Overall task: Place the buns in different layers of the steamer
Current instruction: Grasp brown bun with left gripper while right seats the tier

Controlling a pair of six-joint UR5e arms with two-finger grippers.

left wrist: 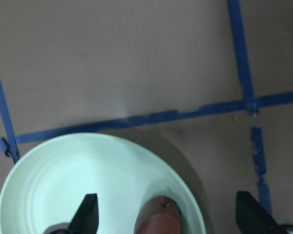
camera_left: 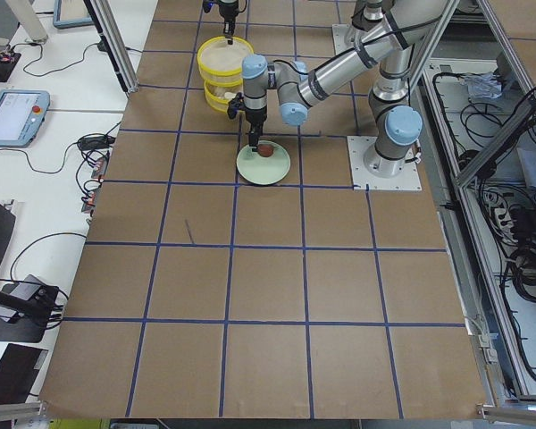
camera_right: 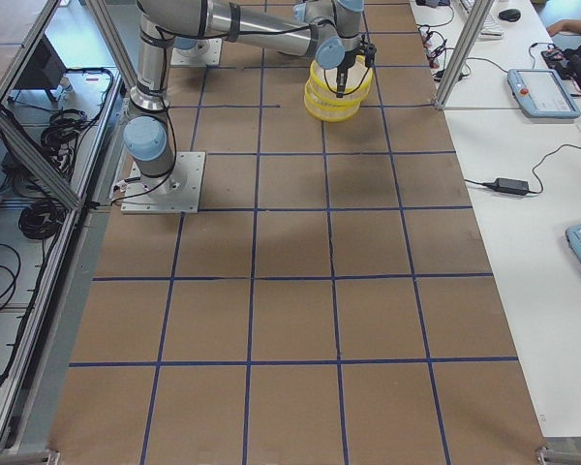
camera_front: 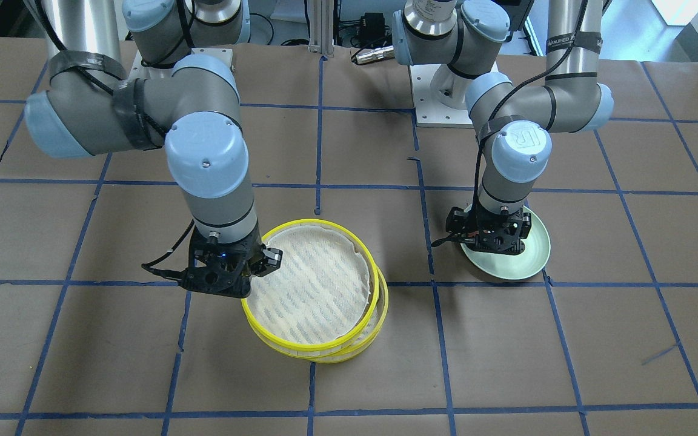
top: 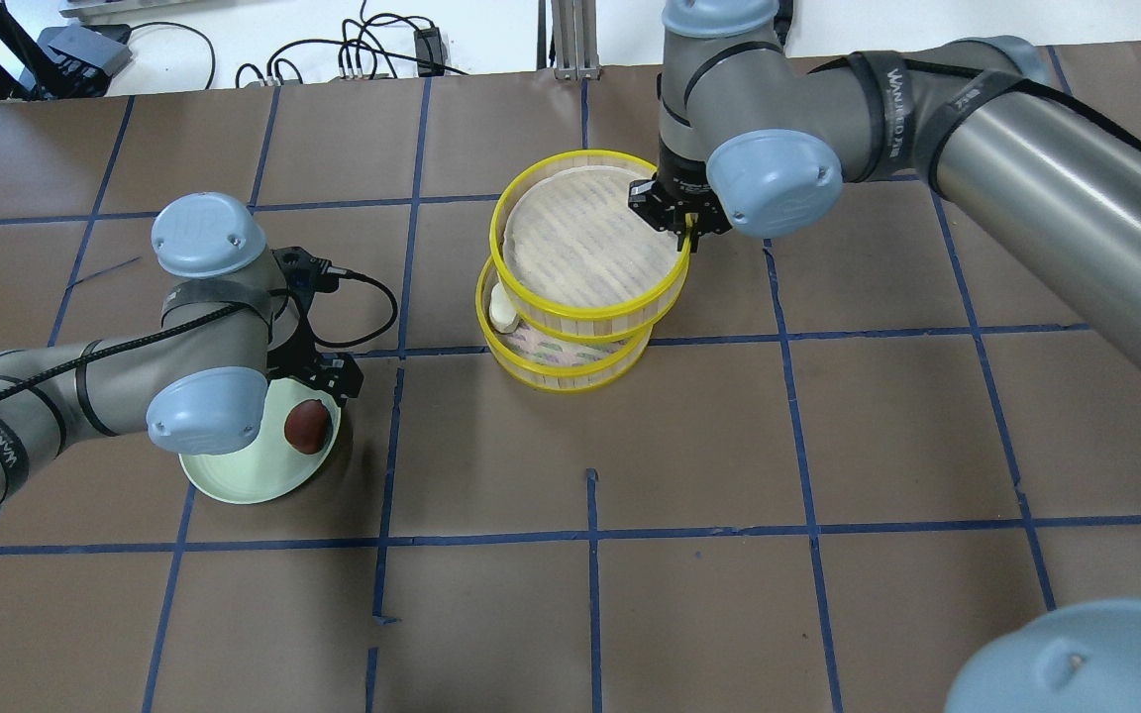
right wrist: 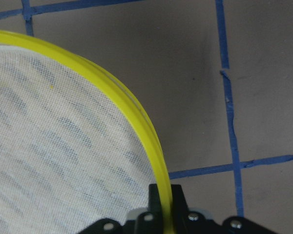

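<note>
Two yellow-rimmed steamer layers are mid-table, one above the other. The top layer (top: 570, 313) is held in the air, offset over the lower layer (top: 570, 380); its mesh floor is empty. A white bun (top: 502, 307) shows in the lower layer at the uncovered edge. My right gripper (top: 684, 226) is shut on the top layer's rim (right wrist: 156, 161). A brown bun (top: 306, 426) lies on a pale green plate (top: 234, 485). My left gripper (top: 318, 396) is open, over the plate, its fingers (left wrist: 88, 214) above the brown bun (left wrist: 156, 222).
The table is covered in brown paper with a blue tape grid (top: 590, 535). The arm bases stand on white mounting plates (camera_front: 440, 103) at the robot's edge. Cables and control pendants lie off the table ends.
</note>
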